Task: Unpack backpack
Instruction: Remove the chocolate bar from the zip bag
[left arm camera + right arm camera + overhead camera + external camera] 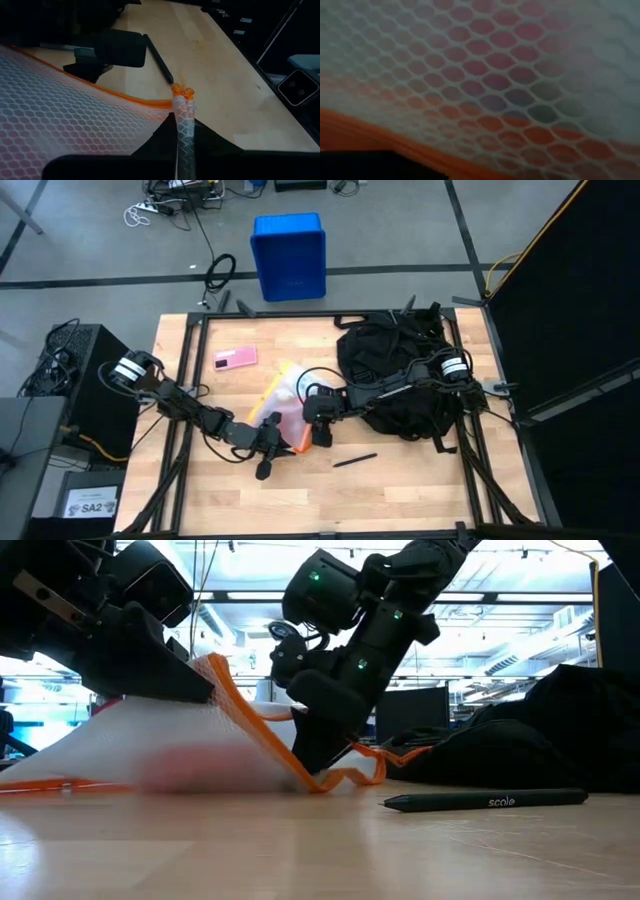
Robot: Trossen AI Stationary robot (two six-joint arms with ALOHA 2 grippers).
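The black backpack [400, 380] lies at the table's right far part, a dark heap in the low view [560, 730]. In front of it a white mesh pouch with an orange edge [285, 402] sits on the table between both grippers, something reddish showing through the mesh [190, 768]. My left gripper [268, 445] is shut on the pouch's near left side. My right gripper [320, 430] is closing on the orange edge at its right. The right wrist view is filled by mesh [500, 85]. My left gripper [182, 125] pinches the pouch's orange edge [182, 95] between its two fingers, two layers of mesh standing together there. That edge is raised off the table [205, 675] and the mesh slopes down from it to the wood. My right gripper [318, 768] comes slanting down from the backpack's side and is closing on the orange edge [335, 778] low down, just above the table. The edge runs up from there toward the left gripper. One of its fingers shows dark at the bottom left in its own wrist view.
A black pen [355, 460] lies on the wood near the right gripper, also in the low view [485, 801]. A pink flat item [235, 358] rests toward the far left. A blue crate [288, 255] stands on the floor beyond the far edge. Bare wood along the near edge [330, 505].
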